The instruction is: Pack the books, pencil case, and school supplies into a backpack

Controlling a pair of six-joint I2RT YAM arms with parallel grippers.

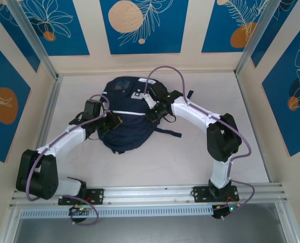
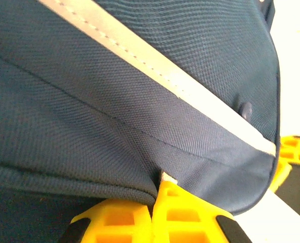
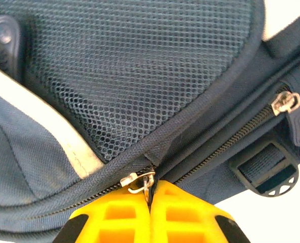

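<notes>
Pinching backpack (image 1: 127, 119) fabric: left end effector (image 2: 156, 185); right end effector (image 3: 151, 186) pinching zipper pull (image 3: 137, 179) on opposite side.

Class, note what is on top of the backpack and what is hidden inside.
On the backpack, the left gripper pinches fabric and the right gripper grips a zipper pull. Its fabric hides any contents.

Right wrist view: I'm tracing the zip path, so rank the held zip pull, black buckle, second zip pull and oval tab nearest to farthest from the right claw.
1. Zip pull: pinched in the right claw, bottom centre.
2. Buckle: lower right.
3. Second zip pull: right, higher up.
4. Oval tab: top left corner.
</notes>
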